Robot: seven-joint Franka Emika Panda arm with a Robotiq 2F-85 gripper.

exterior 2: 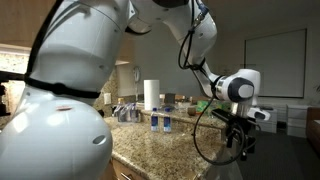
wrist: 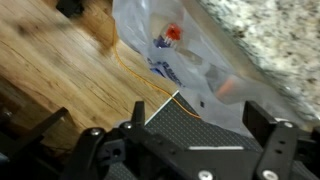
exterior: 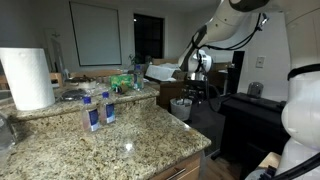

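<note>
Plastic bag point(wrist: 190, 60) hangs above the wood floor point(wrist: 60, 70), right at the end of the stone counter point(wrist: 270, 30). The bag is thin and see-through. It has blue writing on it, and small orange bits show through it. The wrist view looks straight down on it.

The gripper point(wrist: 172, 140) hangs over the bag, just off the edge of the counter. Its two black fingers point(wrist: 268, 130) stand wide apart. Nothing is between them, and they do not touch the bag. A dark grey flat thing point(wrist: 190, 118) shows down on the floor next to the wood, on the side away from the counter. I cannot tell what it is.

In both exterior views the gripper point(exterior: 197, 68) point(exterior 2: 240, 143) hangs in the air past the end of the counter point(exterior: 120, 140) point(exterior 2: 160, 145). In an exterior view a pale bin point(exterior: 182, 106) stands on the floor past that end of the counter, below the gripper.

On top of the counter stand a white paper towel roll point(exterior: 28, 78) and two small water bottles point(exterior: 92, 113), well apart from the gripper.
</note>
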